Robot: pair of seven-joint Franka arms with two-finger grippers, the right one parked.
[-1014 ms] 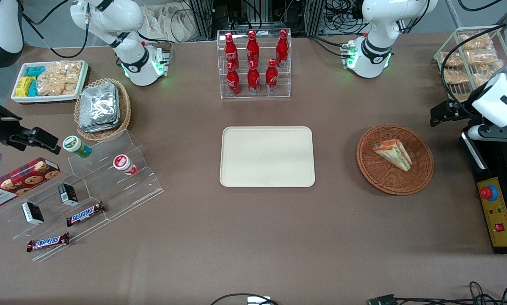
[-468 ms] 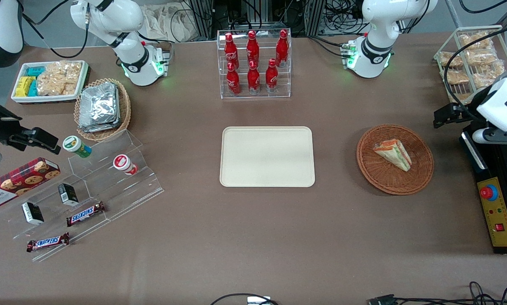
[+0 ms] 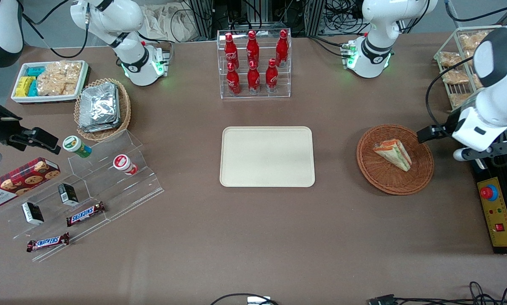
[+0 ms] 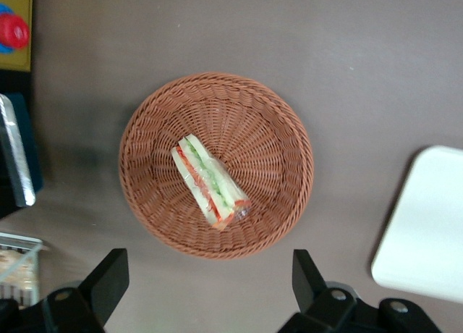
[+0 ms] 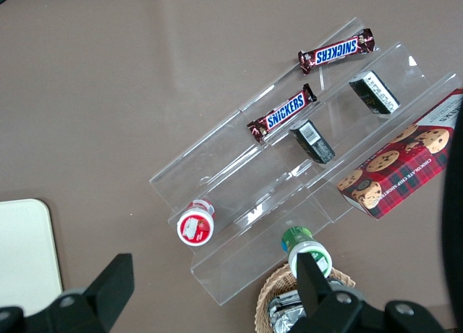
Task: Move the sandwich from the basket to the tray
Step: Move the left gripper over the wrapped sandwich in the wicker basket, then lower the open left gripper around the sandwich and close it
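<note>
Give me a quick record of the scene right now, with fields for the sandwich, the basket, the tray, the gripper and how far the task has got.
sandwich: wrapped wedge lying in the basket, untouched
basket: round wicker basket toward the working arm's end of the table
tray: cream tray at the table's middle, nothing on it
gripper: left gripper open, above the table beside the basket's rim, holding nothing
task progress: pick not yet made

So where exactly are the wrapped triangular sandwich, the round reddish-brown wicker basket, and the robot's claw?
Wrapped triangular sandwich (image 4: 209,180): left wrist view, on its striped filling edge.
Round reddish-brown wicker basket (image 3: 382,180): front view, on bare weave nearer the camera.
Left gripper (image 4: 210,284): left wrist view, midway between its open fingertips, above the basket's rim.
</note>
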